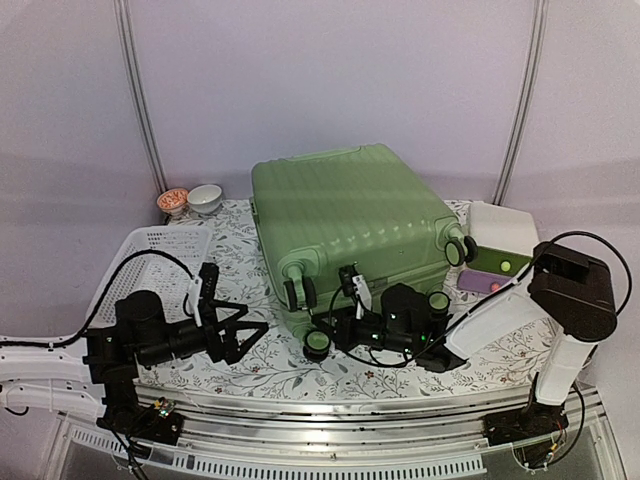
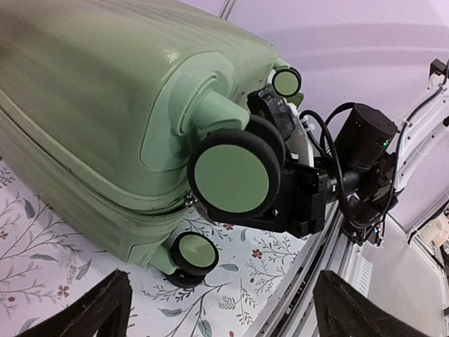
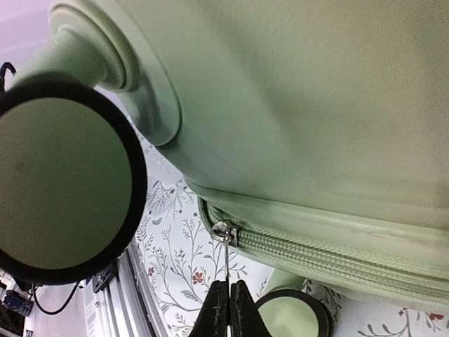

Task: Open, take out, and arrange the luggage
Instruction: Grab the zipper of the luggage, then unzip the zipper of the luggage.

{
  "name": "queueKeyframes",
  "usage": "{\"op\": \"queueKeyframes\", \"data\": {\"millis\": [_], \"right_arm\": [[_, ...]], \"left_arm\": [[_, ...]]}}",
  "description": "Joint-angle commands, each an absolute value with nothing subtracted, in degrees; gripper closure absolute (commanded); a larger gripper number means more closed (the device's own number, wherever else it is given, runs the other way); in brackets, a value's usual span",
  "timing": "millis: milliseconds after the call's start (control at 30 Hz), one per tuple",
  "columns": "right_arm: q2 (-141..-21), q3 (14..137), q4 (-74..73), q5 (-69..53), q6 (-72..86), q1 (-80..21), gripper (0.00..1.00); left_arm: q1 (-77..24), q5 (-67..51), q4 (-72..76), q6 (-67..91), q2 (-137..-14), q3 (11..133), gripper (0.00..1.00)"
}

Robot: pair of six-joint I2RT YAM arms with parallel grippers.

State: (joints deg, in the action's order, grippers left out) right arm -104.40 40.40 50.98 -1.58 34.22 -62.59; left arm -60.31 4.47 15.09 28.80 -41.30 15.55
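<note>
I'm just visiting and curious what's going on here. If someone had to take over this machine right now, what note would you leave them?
Left gripper: open, holding nothing, hovering beside the wheel end of the luggage.
Right gripper: shut on the zipper pull, which hangs from the slider at the wheel end.
Luggage: lying flat on the table, lid down, zip closed where visible.
Done: the pull is gripped.
Left: run the zip round, lift the lid, then take out and arrange whatever is inside.
</note>
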Motion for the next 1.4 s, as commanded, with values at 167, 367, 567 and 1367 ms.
{"op": "queueKeyframes", "data": {"millis": [167, 367, 567, 1367], "right_arm": [[-95.47, 36.79, 38.49, 8.26, 29.01, -62.32, 0.97], [-93.8, 37.4, 34.22, 9.13, 26.76, -62.32, 0.97], [-94.62, 38.84, 33.86, 7.91, 26.38, -62.4, 0.97], [-82.68, 36.07, 11.8, 27.1, 25.63, -62.31, 0.97]], "left_arm": [[-60.43, 4.63, 12.43, 31.05, -47.66, 23.22, 0.08], [-63.11, 8.54, 9.8, 33.82, -52.58, 28.66, 0.08], [-65.83, 18.68, -0.76, 40.17, -60.31, 38.63, 0.07], [-67.5, 30.71, -13.15, 44.38, -76.13, 51.59, 0.1]]}}
